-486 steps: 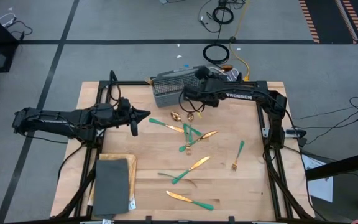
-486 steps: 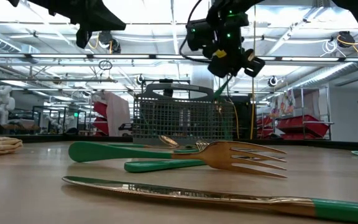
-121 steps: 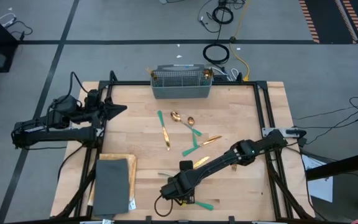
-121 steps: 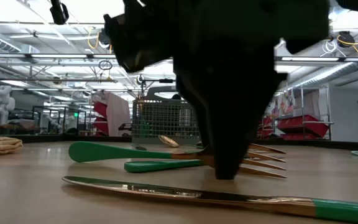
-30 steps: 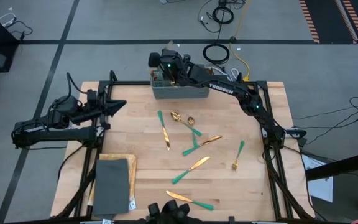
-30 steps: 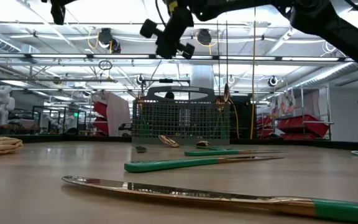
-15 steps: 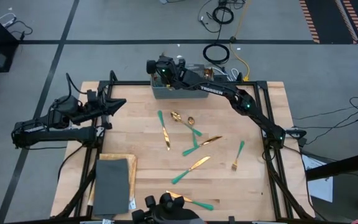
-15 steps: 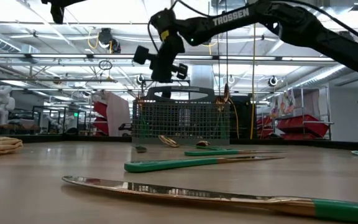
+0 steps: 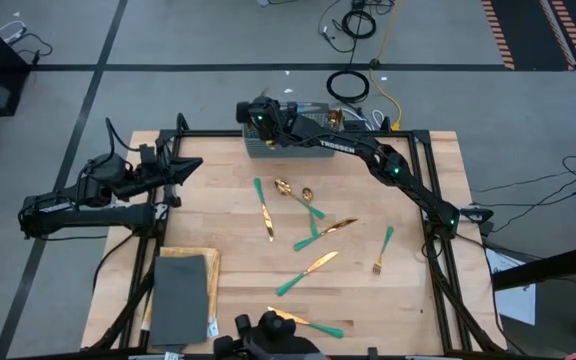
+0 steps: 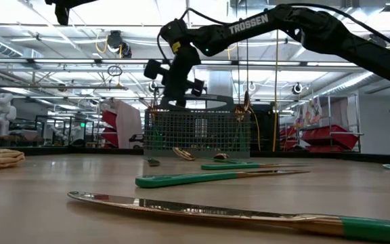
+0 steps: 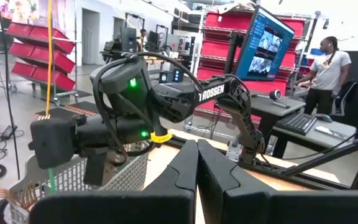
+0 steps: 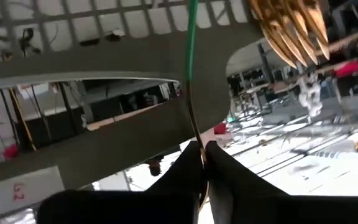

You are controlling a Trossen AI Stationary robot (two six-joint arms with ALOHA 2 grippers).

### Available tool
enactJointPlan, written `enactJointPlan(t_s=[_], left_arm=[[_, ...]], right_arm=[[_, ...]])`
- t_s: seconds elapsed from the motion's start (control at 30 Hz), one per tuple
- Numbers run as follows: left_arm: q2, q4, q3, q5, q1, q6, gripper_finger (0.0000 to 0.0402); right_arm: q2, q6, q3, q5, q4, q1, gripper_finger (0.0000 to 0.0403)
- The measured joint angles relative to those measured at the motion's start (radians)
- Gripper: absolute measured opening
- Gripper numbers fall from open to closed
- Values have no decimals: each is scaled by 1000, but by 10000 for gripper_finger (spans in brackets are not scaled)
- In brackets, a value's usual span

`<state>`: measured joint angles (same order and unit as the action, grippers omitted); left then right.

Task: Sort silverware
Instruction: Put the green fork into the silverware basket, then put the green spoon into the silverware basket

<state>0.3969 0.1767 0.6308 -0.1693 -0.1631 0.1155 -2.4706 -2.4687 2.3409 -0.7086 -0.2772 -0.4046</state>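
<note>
Counter (image 9: 218,230), wooden, framed in dark rails; one grey wire mesh basket (image 9: 268,151) at its far edge, middle; one dark flat slab (image 9: 180,295) at the near left corner; silverware loose on the boards, seven pieces counted from above: one knife (image 9: 264,209) lying lengthwise left of centre; two spoons (image 9: 283,187) just right of it, heads close together, handles running into a crossed cluster with a fourth piece (image 9: 339,226); a fifth piece (image 9: 309,270) lying slantwise nearer the front; one fork (image 9: 381,251) alone toward the right rail; one knife (image 9: 309,322) at the front edge, gold blade left, teal handle right; more gold shows inside the right end of the basket, number cannot be told; right gripper (image 12: 201,149) reached across to the left end of the basket, above its rim, jaws clamped on the thin gold stem of one teal-handled piece (image 12: 191,56), handle pointing away from the wrist toward the mesh; whether spoon, fork or knife cannot be told; gold fork tines (image 12: 291,28) show close beside that handle; left gripper (image 11: 196,168) above the counter's left side, well apart from all silverware, jaws pressed together with nothing between them; one person (image 11: 323,71) standing at a desk in the room beyond.
</note>
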Motion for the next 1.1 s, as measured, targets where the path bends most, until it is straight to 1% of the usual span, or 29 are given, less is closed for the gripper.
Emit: enactJointPlan(t_s=[0.1,0.37,0.53,0.63,0.73,0.83,0.87,0.9,0.93,0.97,1.0,1.03,1.07,1.1], left_arm=[[0,-1,0,-1,0,0,6],[0,-2,0,-4,0,2,6],[0,-3,0,-5,0,7,6],[0,-3,0,-17,0,12,6],[1,-2,0,-23,0,35,6],[7,1,0,-24,0,48,6],[9,-1,0,-26,0,62,6],[10,-1,0,-27,0,80,6],[12,0,0,-29,0,89,6],[14,-1,0,-30,0,105,6],[15,-1,0,-30,0,122,6],[16,1,0,-30,0,144,6],[17,1,0,-31,0,167,6],[18,1,0,-31,0,189,6]], right_arm=[[0,45,0,-1,19,0,22],[0,76,0,1,21,7,69],[11,117,0,-4,40,20,92],[45,176,0,-12,44,35,100],[95,296,0,-64,53,54,102],[159,535,0,-207,83,74,98],[188,657,0,-265,63,80,96],[221,803,0,-324,19,84,95],[251,985,2,-379,-56,87,95],[286,1195,3,-418,-168,89,95],[323,1437,4,-428,-323,89,95],[355,1692,4,-400,-497,89,95],[386,1956,4,-307,-679,87,96],[408,2192,4,-160,-833,86,97]])
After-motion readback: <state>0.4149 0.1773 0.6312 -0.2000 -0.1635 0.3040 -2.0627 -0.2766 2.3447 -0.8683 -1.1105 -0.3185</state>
